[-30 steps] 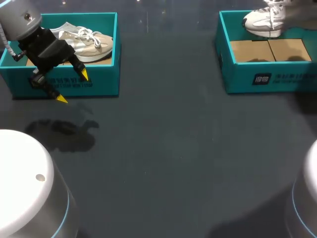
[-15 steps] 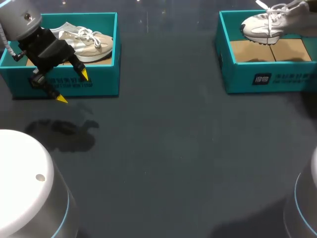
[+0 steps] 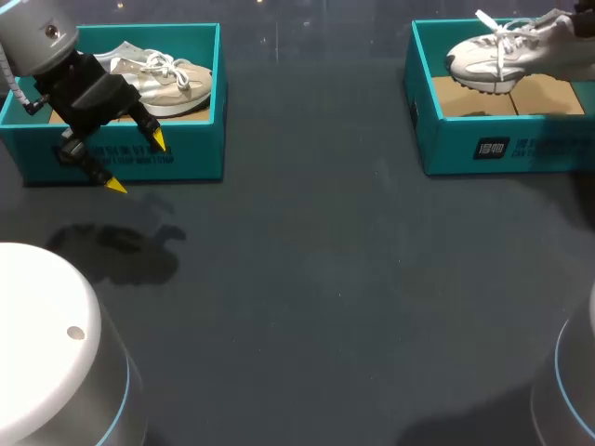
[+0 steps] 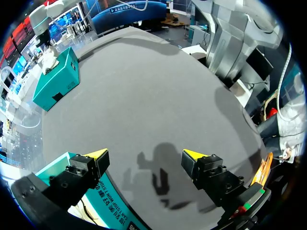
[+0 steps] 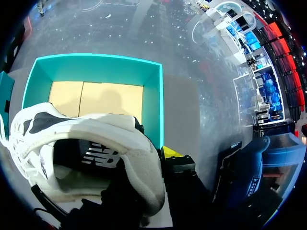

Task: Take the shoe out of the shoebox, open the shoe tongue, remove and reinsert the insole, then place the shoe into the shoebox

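A white shoe (image 3: pixel 497 51) hangs over the right teal shoebox (image 3: pixel 493 149), its toe pointing left and a lace sticking up. In the right wrist view my right gripper (image 5: pixel 149 160) is shut on the shoe's heel collar (image 5: pixel 139 158); one yellow fingertip (image 5: pixel 171 153) shows outside the heel, the other is hidden inside. The box's cardboard floor (image 5: pixel 96 98) lies below. My left gripper (image 3: pixel 136 163) stands open in front of the left teal shoebox (image 3: pixel 186 158), holding nothing. In its own view the left gripper (image 4: pixel 145 154) is spread wide above the dark tabletop.
A beige and white shoe (image 3: pixel 160 79) lies in the left shoebox. A wide stretch of dark table (image 3: pixel 325 279) separates the two boxes. From the left wrist view, the right shoebox (image 4: pixel 55 81) stands far across the table.
The white shoe has swung left and lower over the right box, staying nearly level. The left arm has not moved.
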Action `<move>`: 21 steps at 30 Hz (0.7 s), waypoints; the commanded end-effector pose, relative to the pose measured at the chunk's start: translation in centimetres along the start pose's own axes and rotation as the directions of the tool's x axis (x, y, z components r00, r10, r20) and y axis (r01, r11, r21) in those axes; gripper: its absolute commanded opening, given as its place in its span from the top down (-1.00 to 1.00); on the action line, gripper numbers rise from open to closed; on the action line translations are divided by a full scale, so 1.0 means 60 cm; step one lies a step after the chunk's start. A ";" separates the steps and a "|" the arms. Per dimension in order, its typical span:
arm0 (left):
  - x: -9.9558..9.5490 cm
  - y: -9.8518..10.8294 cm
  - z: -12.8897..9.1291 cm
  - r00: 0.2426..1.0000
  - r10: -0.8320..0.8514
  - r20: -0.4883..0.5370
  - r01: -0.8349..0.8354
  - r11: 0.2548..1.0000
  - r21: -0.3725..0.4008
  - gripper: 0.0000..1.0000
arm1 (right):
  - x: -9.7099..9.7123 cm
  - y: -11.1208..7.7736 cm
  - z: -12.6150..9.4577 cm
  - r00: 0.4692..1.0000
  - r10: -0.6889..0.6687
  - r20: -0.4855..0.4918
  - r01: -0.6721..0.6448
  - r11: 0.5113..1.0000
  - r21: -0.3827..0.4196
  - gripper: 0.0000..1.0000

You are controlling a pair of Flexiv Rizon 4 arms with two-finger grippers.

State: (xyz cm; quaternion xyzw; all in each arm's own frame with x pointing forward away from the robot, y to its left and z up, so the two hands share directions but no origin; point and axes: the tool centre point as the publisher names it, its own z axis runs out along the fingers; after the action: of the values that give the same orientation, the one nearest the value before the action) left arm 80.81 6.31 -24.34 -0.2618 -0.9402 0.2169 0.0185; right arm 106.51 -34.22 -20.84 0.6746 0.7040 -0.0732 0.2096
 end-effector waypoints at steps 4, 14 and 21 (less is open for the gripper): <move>0.002 0.000 -0.001 1.000 0.001 0.000 -0.001 1.000 -0.003 -1.00 | 0.002 -0.025 0.016 1.000 0.019 0.013 -0.018 0.999 -0.036 1.00; 0.002 0.000 -0.001 1.000 0.001 0.000 -0.001 1.000 -0.003 -1.00 | 0.002 -0.025 0.016 1.000 0.019 0.013 -0.018 0.999 -0.036 1.00; 0.002 0.000 -0.001 1.000 0.001 0.000 -0.001 1.000 -0.003 -1.00 | 0.001 -0.026 0.040 0.998 0.051 0.019 -0.051 0.998 -0.023 1.00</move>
State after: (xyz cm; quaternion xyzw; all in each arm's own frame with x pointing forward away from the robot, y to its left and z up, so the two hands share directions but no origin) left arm 80.81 6.30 -24.34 -0.2619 -0.9402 0.2169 0.0185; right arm 105.13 -34.96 -22.79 0.6865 0.6877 -0.0651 0.2271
